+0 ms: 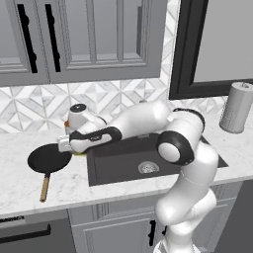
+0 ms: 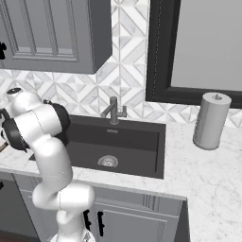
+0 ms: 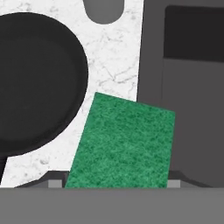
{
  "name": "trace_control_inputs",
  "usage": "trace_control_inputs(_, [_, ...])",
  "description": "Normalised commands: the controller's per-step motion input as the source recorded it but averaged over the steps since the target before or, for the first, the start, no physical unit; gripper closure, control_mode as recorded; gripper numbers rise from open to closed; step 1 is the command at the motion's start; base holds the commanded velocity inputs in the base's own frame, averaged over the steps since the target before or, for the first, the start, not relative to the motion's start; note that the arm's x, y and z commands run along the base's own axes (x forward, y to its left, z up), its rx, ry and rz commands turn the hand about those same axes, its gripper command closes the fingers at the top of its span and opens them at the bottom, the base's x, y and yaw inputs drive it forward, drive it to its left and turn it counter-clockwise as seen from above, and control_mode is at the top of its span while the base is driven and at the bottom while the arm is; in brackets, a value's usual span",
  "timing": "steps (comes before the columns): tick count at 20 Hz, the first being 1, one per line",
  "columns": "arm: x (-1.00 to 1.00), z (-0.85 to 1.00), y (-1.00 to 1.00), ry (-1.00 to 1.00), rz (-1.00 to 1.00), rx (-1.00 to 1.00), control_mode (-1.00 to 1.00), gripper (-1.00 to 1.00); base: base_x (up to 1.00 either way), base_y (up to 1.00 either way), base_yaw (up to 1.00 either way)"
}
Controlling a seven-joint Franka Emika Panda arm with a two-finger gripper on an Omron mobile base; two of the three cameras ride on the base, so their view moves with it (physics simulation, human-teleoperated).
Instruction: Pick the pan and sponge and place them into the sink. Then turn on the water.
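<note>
The green sponge (image 3: 124, 144) sits tilted between my two fingertips, which press against its two sides; my gripper (image 3: 113, 183) is shut on it. Its yellow underside (image 1: 79, 154) peeks out under the hand at the sink's left rim. The gripper (image 1: 65, 144) is low over the counter, between the pan and the sink. The black pan (image 1: 48, 159) lies flat on the marble just left of it, wooden handle pointing at the counter's front edge; its round rim (image 3: 35, 83) is close beside the sponge. The dark sink (image 1: 148, 160) (image 2: 118, 142) (image 3: 192, 109) lies to the right. No water shows at the faucet (image 2: 113, 111).
A grey paper-towel roll (image 1: 236, 107) (image 2: 211, 121) stands on the counter right of the sink. A rounded grey object (image 3: 103, 11) stands on the marble beyond the sponge. Upper cabinets hang above, and my own arm stretches across the sink's left half.
</note>
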Motion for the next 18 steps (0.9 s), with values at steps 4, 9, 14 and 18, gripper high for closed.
trace_control_inputs(4, [0.21,0.00,0.41,0.06,0.02,0.00,-1.00,1.00,0.00,0.00,0.00])
trace_control_inputs(9, [0.02,0.00,0.32,0.04,0.09,0.00,-1.00,1.00,0.00,0.00,0.00])
trace_control_inputs(14, [0.06,-0.02,0.11,0.07,0.08,0.03,-1.00,1.00,0.00,0.00,0.00])
trace_control_inputs(18, [0.24,-0.33,0.15,0.11,0.07,0.05,-1.00,1.00,0.00,0.00,0.00])
